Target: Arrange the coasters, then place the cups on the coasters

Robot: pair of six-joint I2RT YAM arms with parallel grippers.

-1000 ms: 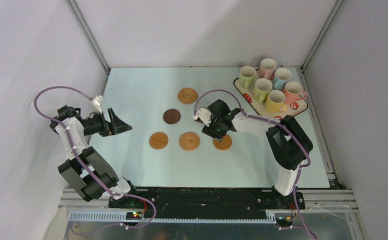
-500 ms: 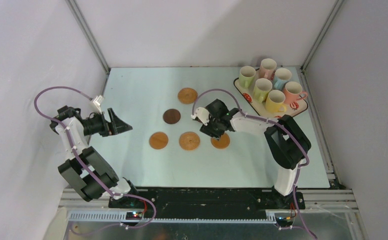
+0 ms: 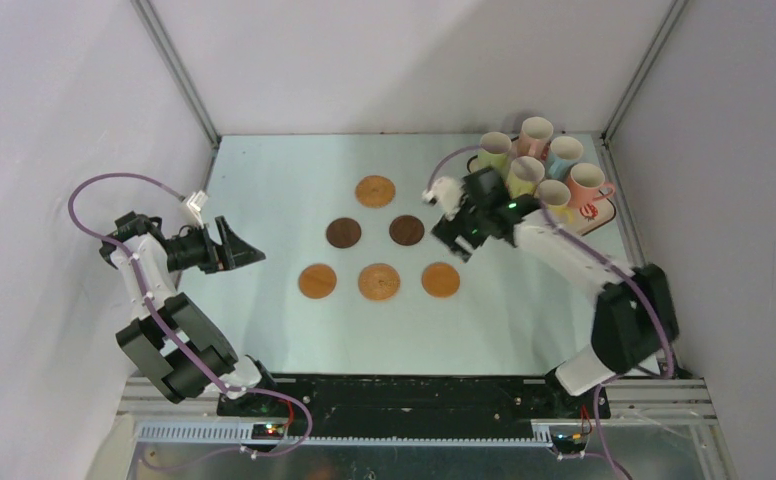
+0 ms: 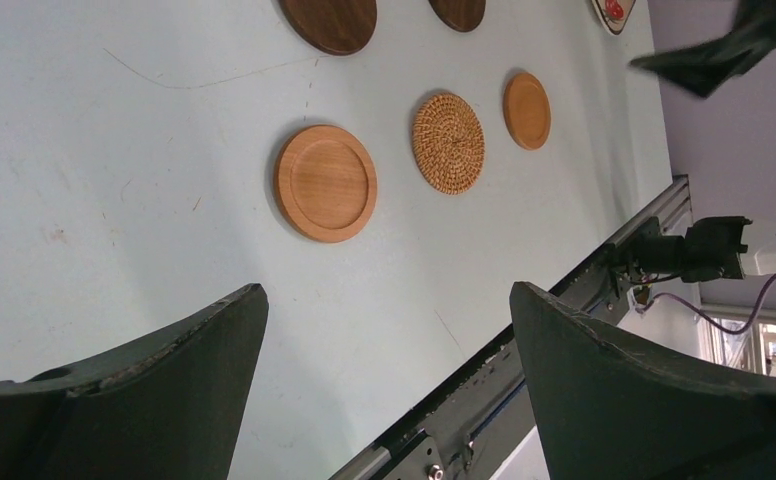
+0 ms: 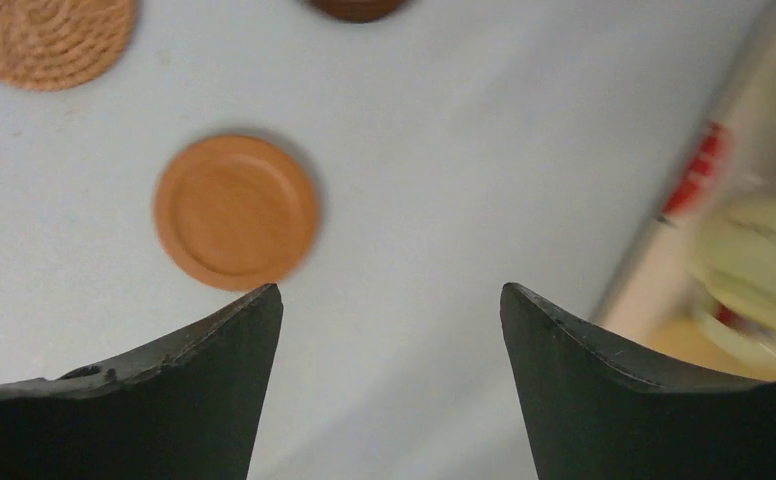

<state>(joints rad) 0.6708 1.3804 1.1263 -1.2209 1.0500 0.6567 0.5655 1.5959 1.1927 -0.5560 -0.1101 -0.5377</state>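
Six coasters lie flat on the table: a woven one [image 3: 375, 190] at the back, two dark brown ones [image 3: 343, 232] [image 3: 407, 230] in the middle, and a front row of orange [image 3: 317, 281], woven [image 3: 378, 281] and orange [image 3: 441, 280]. Several pastel cups [image 3: 536, 132] stand on the strawberry tray [image 3: 602, 218] at the back right. My right gripper [image 3: 454, 235] [image 5: 391, 290] hangs open and empty between the coasters and the tray, with the front-right orange coaster [image 5: 236, 212] just off its left finger. My left gripper [image 3: 249, 250] [image 4: 389, 290] is open and empty at the left, away from every coaster.
The right arm crosses over the tray's near-left corner and partly covers the yellow cup [image 3: 556, 192]. In the right wrist view the tray [image 5: 684, 190] and a green cup [image 5: 764, 255] are blurred at the right. Enclosure walls stand close on three sides.
My right gripper opened, left the front-right orange coaster and swung back and right toward the tray, uncovering the second dark brown coaster. The left arm has not moved.
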